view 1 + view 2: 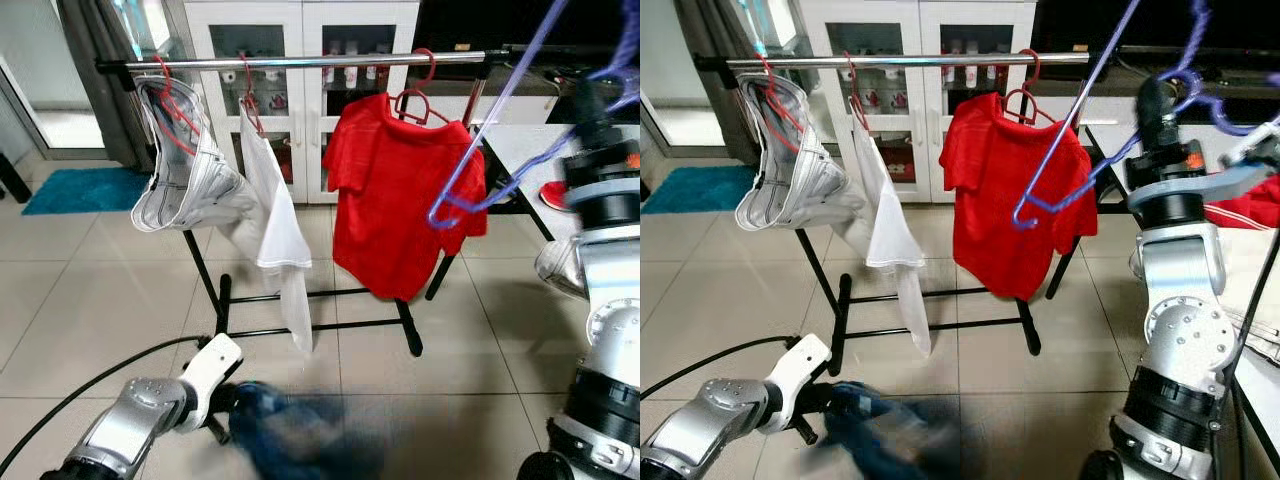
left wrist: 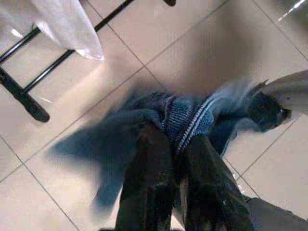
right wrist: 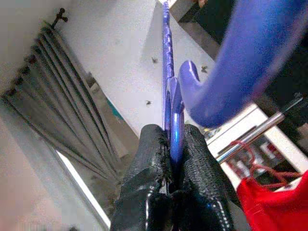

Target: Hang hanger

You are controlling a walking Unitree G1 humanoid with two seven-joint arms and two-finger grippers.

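Note:
A blue plastic hanger (image 1: 478,165) hangs tilted in the air at the right, in front of the red shirt (image 1: 396,196). My right gripper (image 3: 172,143) is shut on the hanger's neck, raised beside the right end of the silver rail (image 1: 300,62). Low at the left, my left gripper (image 2: 177,149) is shut on a dark blue denim garment (image 2: 188,120), which shows blurred just above the tiled floor (image 1: 80,300).
The black-legged drying rack (image 1: 222,300) carries grey-white trousers (image 1: 180,180) and a white cloth (image 1: 275,215) on red hangers. A white glass-door cabinet (image 1: 300,40) stands behind. A white table (image 1: 530,150) lies at the right, a blue mat (image 1: 80,188) far left.

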